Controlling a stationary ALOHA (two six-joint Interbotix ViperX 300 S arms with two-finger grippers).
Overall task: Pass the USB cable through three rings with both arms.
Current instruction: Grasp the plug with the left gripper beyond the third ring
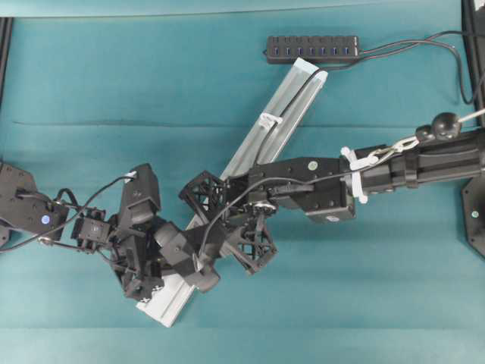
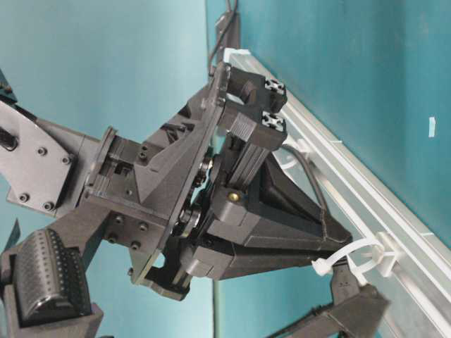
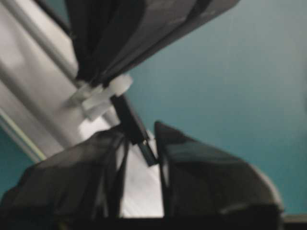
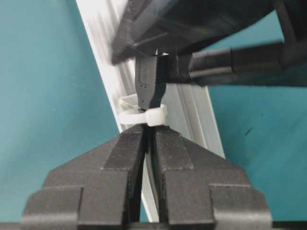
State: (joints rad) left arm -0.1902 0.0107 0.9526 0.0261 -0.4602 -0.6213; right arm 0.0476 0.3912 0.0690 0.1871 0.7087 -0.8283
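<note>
We see the right gripper (image 4: 147, 139) clamped on the USB cable (image 4: 149, 84), whose plug pokes through a white ring (image 4: 144, 116) on the rail (image 1: 282, 125) mid-tabletop. The left gripper (image 3: 144, 143) flanks the plug tip; whether it grips, we cannot tell.
</note>
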